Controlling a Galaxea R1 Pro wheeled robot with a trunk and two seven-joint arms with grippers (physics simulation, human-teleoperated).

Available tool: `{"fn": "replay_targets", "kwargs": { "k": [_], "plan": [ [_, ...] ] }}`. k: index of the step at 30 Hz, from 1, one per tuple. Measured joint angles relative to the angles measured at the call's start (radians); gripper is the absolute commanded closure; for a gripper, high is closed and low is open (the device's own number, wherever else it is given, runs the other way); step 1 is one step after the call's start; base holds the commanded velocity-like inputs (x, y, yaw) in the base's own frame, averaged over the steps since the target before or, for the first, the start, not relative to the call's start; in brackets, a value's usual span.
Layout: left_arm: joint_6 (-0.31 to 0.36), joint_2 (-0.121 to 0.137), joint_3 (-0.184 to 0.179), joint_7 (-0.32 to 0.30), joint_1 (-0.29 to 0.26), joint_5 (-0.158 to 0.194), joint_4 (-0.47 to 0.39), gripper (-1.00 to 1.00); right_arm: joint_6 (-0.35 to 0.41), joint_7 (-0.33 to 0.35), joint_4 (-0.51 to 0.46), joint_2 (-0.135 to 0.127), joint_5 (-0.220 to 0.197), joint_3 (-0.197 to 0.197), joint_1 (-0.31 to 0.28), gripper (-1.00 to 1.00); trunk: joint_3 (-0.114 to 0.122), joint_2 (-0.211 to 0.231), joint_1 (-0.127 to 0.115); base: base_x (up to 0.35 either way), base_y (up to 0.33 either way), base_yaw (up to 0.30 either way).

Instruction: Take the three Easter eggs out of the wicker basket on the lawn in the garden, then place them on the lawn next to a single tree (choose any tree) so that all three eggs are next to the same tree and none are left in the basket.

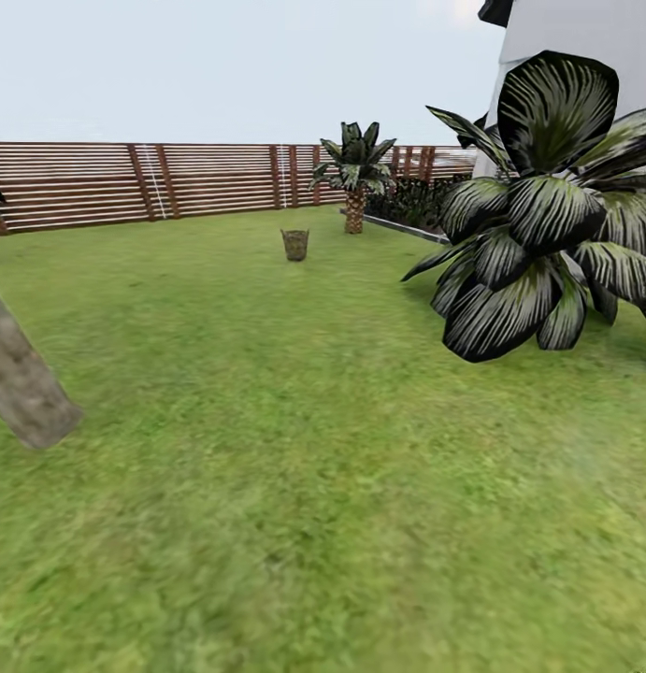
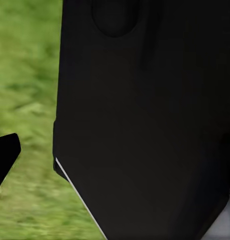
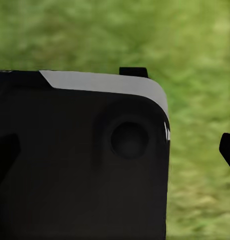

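Observation:
The wicker basket (image 1: 294,245) stands small and far off on the lawn (image 1: 294,449), near the fence. The Easter eggs cannot be made out at this distance. A thick, pale mottled tree (image 1: 19,383) trunk leans in at the left edge, much closer to me. In the left wrist view one dark fingertip (image 2: 6,159) shows at the picture's edge over grass, beside the robot's black body (image 2: 145,125). In the right wrist view the fingertips (image 3: 228,150) sit far apart at both edges, with nothing between them but the robot's black body and grass.
A brown slat fence (image 1: 173,182) runs along the back. A short scaly palm (image 1: 355,182) stands right of the basket. A big dark-leaved plant (image 1: 547,215) fills the right side, before a white wall (image 1: 584,37). Open grass stretches ahead.

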Motion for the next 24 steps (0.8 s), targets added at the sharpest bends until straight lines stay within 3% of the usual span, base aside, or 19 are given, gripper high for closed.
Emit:
{"fn": "replay_targets", "kwargs": {
  "k": [8,24],
  "plan": [
    [0.001,0.0,0.0,0.0,0.0,0.0,0.001,-1.0,0.0,0.0,0.0,0.0,0.001,0.0,0.0,-1.0,0.002,0.0,0.0,0.317,0.1,-0.235],
    [0.001,0.0,0.0,-0.001,0.0,0.0,0.001,-1.0,0.001,0.0,0.001,0.002,0.003,0.0,0.0,-1.0,0.002,0.0,0.0,0.32,0.087,-0.011]
  ]
}}
